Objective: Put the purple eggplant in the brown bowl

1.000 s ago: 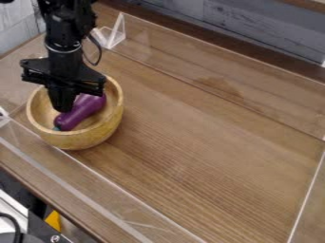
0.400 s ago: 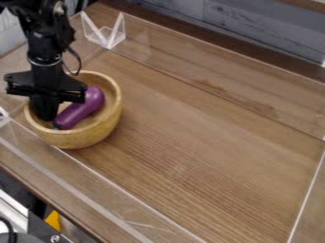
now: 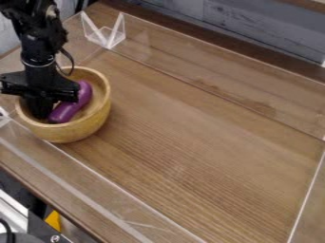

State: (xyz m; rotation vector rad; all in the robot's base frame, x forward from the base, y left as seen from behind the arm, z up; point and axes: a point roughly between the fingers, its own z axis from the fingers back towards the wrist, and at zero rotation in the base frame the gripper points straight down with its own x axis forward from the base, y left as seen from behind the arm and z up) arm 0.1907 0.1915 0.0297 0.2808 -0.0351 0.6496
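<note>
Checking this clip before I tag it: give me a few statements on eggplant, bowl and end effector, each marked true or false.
1. The purple eggplant lies inside the brown bowl. True.
2. The end effector is at the far right of the table. False: it is at the bowl, on the picture's left side.
3. The eggplant stands upright on the bare tabletop. False: it lies slanted in the bowl.
4. The bowl sits near the table's left edge in the picture. True.
</note>
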